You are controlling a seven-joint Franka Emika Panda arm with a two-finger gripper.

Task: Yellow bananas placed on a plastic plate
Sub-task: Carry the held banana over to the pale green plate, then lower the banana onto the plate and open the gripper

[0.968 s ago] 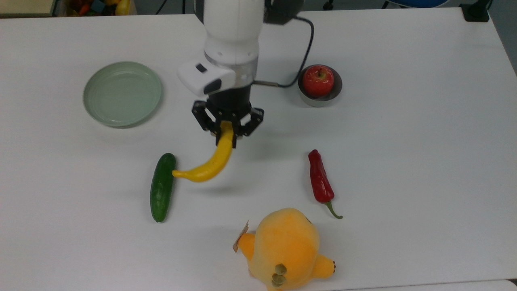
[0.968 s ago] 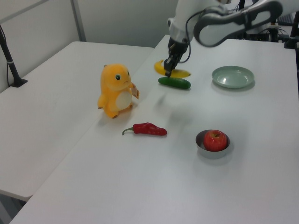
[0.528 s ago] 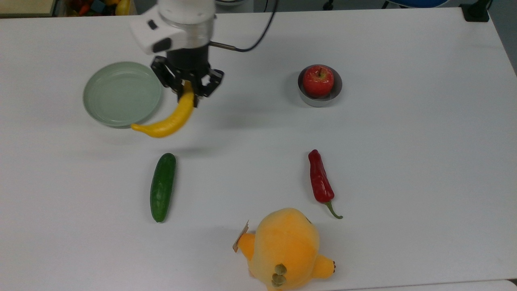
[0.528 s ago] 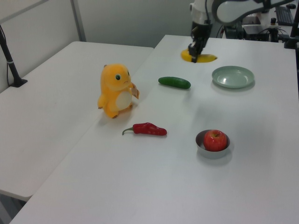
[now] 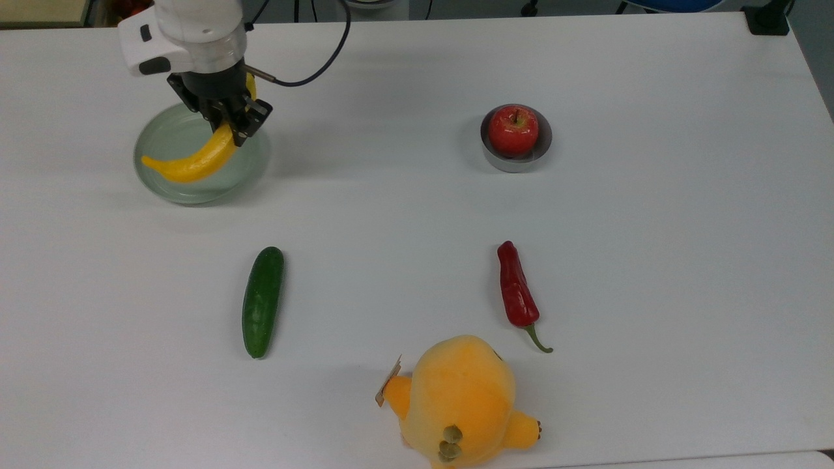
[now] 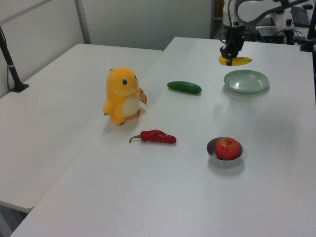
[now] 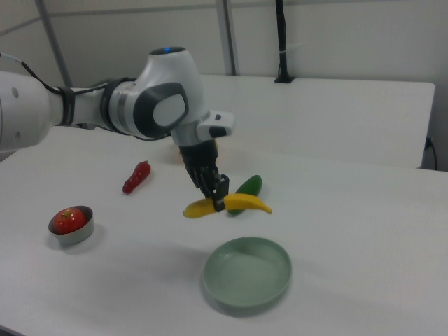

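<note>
Banana (image 5: 192,164) in gripper (image 5: 225,127) above plate (image 5: 195,192); cucumber (image 5: 262,301) well apart.

You're looking at a glossy white arm (image 7: 105,105) with rounded shells, dark grey joint covers and a small blue light on top of the elbow housing. A silver ring leads to a black gripper (image 5: 225,124) with open-framed linkages, and a black cable (image 5: 313,62) loops away from the wrist.

No readable text, labels, brands or numbers. Tag on plush toy (image 5: 389,382) near worktop's front edge: print illegible.
</note>
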